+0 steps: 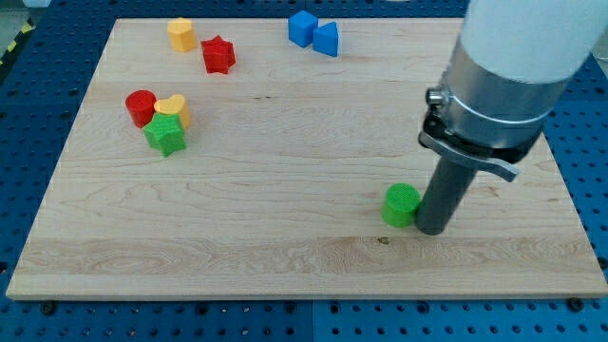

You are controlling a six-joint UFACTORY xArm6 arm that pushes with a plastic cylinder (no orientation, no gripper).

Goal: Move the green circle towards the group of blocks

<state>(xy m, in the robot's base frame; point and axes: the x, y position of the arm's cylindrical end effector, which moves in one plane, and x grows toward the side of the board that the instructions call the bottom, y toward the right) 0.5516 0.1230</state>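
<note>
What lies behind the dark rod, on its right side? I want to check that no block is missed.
My tip rests just right of the green circle. Apart from that circle, only bare board shows around the rod; the strip behind it is covered.

The arm (pale upper housing) runs off the view's top.

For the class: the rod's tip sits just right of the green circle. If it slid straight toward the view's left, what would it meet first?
My tip would meet the green circle first; they look touching or nearly so. Farther left on the wooden board the line looks free; the cluster around the green star lies higher up.
</note>
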